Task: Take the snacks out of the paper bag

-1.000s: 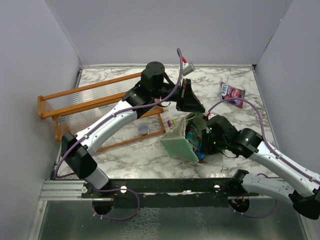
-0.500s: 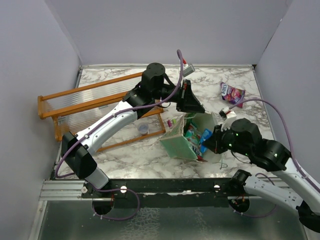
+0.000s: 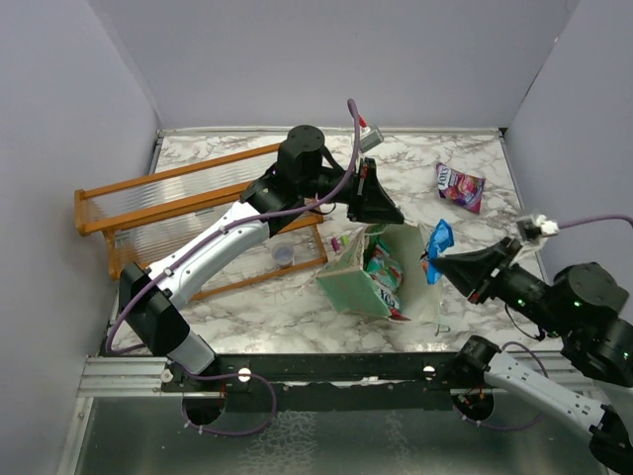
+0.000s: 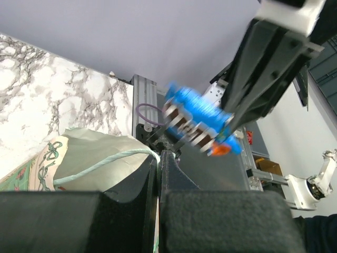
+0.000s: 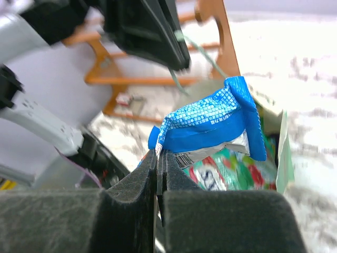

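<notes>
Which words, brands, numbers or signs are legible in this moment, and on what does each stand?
None can be read with certainty.
purple packet: white lettering, too small to read.
blue packet: barcode and fine print, too blurred to read.
teal-white packet inside the paper bag: large lettering, blurred and partly hidden.

Rack (image 3: 178, 213): orange wood, left of frame.
Table (image 3: 475, 139): white-grey marble.
Markers (image 3: 339, 240): pink and green, centre, beside the rack's right end.
</notes>
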`<state>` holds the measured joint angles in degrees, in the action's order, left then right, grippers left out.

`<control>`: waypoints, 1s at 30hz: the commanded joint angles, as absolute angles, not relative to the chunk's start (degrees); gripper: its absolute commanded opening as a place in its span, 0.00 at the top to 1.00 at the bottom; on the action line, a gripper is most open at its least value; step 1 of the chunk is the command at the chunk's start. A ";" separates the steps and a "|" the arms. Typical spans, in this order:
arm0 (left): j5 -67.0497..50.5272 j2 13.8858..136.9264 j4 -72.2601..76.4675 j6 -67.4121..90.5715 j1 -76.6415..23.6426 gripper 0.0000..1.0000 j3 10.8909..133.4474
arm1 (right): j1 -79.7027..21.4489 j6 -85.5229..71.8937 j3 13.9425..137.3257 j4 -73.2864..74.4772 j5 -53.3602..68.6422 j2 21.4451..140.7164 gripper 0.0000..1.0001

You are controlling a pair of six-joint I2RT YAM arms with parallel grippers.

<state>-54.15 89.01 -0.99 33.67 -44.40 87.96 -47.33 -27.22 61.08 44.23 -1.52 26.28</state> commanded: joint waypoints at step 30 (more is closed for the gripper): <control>-53.18 86.98 -1.73 33.15 -44.92 1.00 88.29 | -8.71 -15.28 69.93 5.80 15.34 77.23 0.99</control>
<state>-53.25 88.18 -1.96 33.69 -44.64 87.07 -17.69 -7.92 70.98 9.80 -16.99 70.85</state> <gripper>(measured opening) 0.028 0.019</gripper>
